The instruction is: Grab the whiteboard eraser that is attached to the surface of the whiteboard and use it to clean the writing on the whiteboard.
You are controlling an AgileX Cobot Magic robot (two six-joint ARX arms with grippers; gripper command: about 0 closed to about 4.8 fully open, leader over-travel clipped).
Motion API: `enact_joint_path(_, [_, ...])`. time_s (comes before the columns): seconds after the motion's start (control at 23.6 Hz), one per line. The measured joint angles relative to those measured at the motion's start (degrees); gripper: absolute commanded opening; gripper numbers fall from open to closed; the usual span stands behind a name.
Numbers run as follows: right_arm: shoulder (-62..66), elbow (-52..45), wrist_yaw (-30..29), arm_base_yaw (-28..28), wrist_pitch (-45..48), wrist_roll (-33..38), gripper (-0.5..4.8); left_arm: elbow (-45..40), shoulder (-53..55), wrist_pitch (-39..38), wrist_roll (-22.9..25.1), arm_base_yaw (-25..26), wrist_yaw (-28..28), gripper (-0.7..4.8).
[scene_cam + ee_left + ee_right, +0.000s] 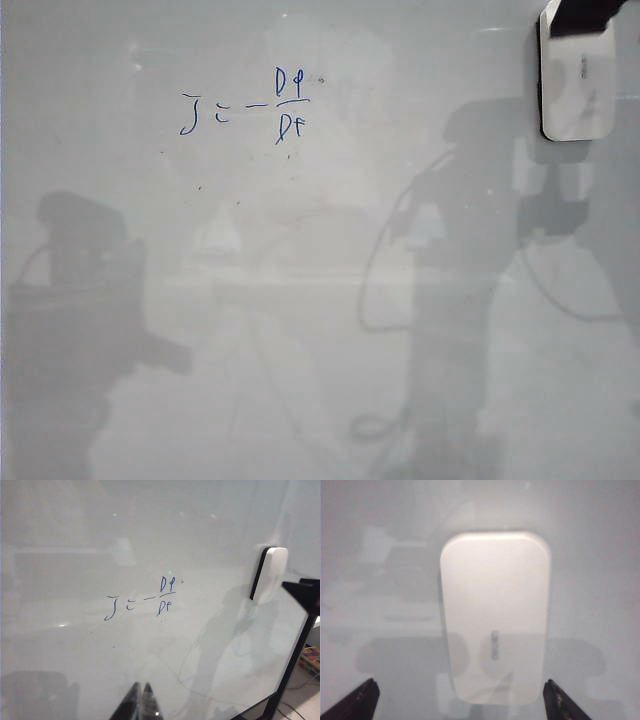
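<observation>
1. Glossy pale whiteboard; thin blue writing upper left.
2. White rounded-rectangle plastic whiteboard eraser upper right, stuck on board.
3. Right gripper released, jaws wide, still short of eraser.
4. Left gripper clenched, near edge, empty.

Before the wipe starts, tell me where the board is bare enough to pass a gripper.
The whiteboard is bare below the writing and between it and the whiteboard eraser. Crowded only at the eraser, where the open right gripper approaches it. Left gripper sits shut, raised.
</observation>
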Motion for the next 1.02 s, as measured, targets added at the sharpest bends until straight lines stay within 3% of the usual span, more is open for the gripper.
enact_joint_path(0.34, [5.57,0.11,5.46,0.26,8.94,-6.97,4.79,0.0,0.04,-0.09,-0.24,0.0,0.0,-0.05])
enact_joint_path(1.02, [13.35,5.9,6.86,0.26,10.16,-8.15,4.79,0.0,0.04,-0.74,-0.24,0.0,0.0,-0.05])
